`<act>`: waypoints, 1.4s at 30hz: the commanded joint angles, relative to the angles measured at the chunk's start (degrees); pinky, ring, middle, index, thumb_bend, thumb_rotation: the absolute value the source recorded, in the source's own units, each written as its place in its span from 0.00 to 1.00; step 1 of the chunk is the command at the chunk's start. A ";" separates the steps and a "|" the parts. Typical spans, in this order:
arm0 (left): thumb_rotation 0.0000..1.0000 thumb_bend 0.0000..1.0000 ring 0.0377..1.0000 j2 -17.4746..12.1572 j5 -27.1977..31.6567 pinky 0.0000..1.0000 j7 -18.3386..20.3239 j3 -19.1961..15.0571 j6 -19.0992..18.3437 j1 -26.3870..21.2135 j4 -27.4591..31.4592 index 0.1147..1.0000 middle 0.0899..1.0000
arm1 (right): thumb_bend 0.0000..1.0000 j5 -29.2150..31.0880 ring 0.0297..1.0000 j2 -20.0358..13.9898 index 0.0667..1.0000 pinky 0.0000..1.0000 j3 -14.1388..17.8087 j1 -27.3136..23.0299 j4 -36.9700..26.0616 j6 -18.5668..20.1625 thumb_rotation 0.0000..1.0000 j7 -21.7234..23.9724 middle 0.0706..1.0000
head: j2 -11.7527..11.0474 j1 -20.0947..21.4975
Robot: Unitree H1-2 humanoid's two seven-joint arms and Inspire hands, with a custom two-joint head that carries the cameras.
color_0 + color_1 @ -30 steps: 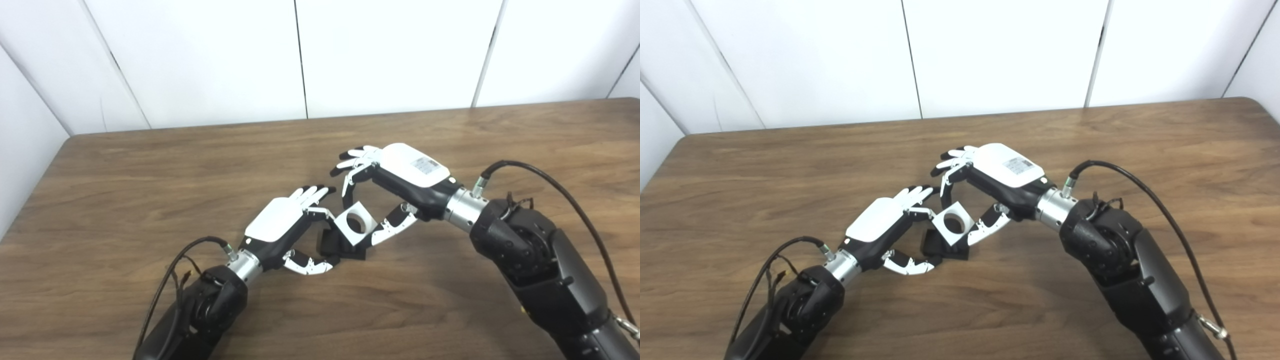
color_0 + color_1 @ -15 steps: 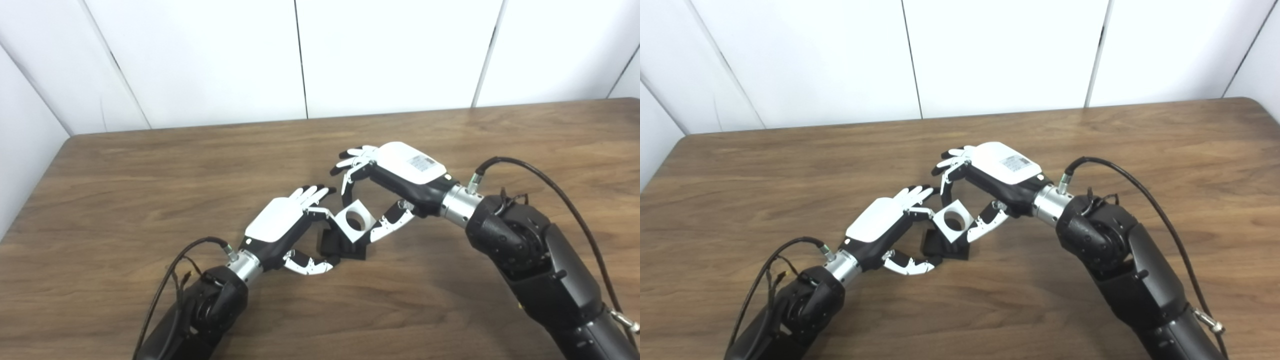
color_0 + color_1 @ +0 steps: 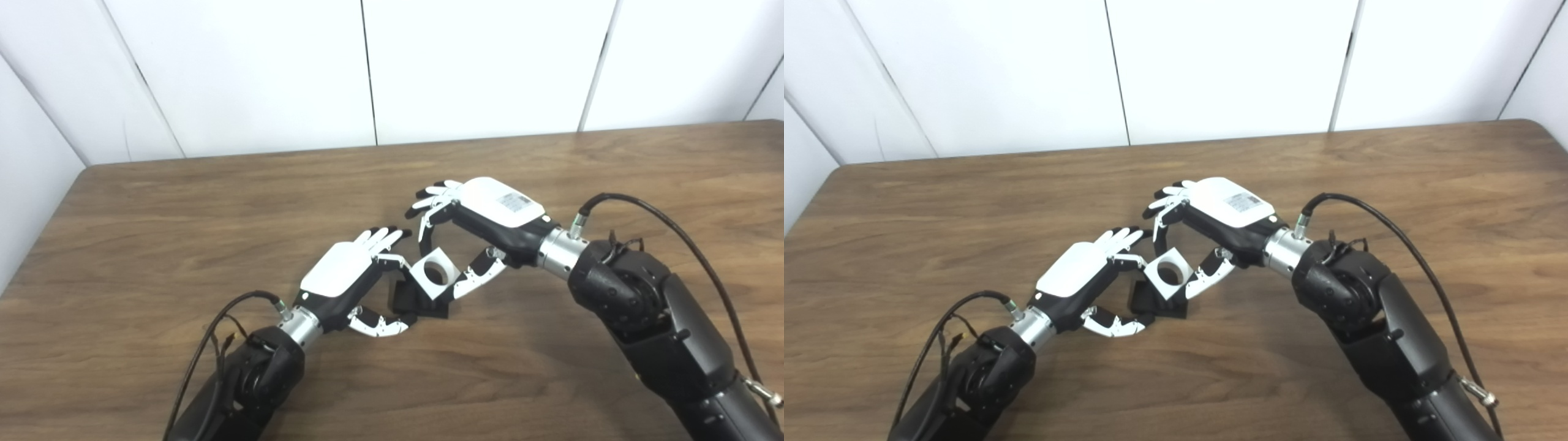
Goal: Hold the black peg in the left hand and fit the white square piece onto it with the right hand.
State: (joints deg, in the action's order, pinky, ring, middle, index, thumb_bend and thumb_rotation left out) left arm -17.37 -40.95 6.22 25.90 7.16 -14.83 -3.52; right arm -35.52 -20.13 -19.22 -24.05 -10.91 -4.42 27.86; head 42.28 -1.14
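Observation:
The black peg [image 3: 404, 299] stands on its dark base on the wooden table [image 3: 184, 214], near the middle. My left hand [image 3: 346, 269] reaches around it from the left, with a finger at the top and the thumb against the base. The white square piece [image 3: 421, 278], with a round hole, sits tilted over the peg's top. My right hand [image 3: 490, 211] pinches it from the right between the thumb and a curled finger. The peg's upper end is hidden behind the white piece. The same scene shows in the right eye view, with the white piece [image 3: 1156, 278] between both hands.
White wall panels [image 3: 478, 67] rise behind the table's far edge. A black cable [image 3: 674, 226] loops off the right forearm, and another [image 3: 208, 334] off the left forearm.
The right forearm and hand have shifted slightly to the left. The white piece and the left hand stay in about the same place.

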 commanded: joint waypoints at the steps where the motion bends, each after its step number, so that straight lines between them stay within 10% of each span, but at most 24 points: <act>1: 0.25 0.93 1.00 -0.89 -2.36 1.00 2.23 0.50 -1.87 0.45 -0.50 0.52 0.99 | 0.52 -0.06 0.92 0.35 0.44 0.97 0.11 -2.70 -0.45 -0.82 0.14 -0.91 0.81 | 0.14 -0.01; 35: 0.25 0.93 1.00 0.18 -2.26 1.00 3.13 1.11 -3.27 0.58 0.78 0.52 0.98 | 0.52 -4.33 0.92 -0.65 0.46 0.96 -4.15 -5.87 4.09 1.64 0.15 4.86 0.82 | 0.88 -1.16; 38: 0.26 0.93 1.00 -0.10 -2.34 1.00 2.79 1.01 -2.84 0.51 0.47 0.52 0.98 | 0.89 -4.57 0.95 -1.77 0.79 0.97 -4.77 -6.44 3.48 3.86 0.35 8.81 0.88 | 1.05 -1.08; 42: 0.28 0.92 1.00 -0.43 -2.29 1.00 2.67 0.87 -2.52 0.27 0.12 0.52 0.98 | 1.00 -5.11 0.97 -3.11 0.97 0.96 -5.23 -6.24 3.23 4.89 0.46 11.45 0.95 | 1.10 -1.15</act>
State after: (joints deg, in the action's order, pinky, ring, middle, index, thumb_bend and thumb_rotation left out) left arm -16.94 -40.98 7.64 26.07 5.03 -14.71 -2.24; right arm -40.46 -22.43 -24.83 -28.11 -5.80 -0.25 38.81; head 43.33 -2.29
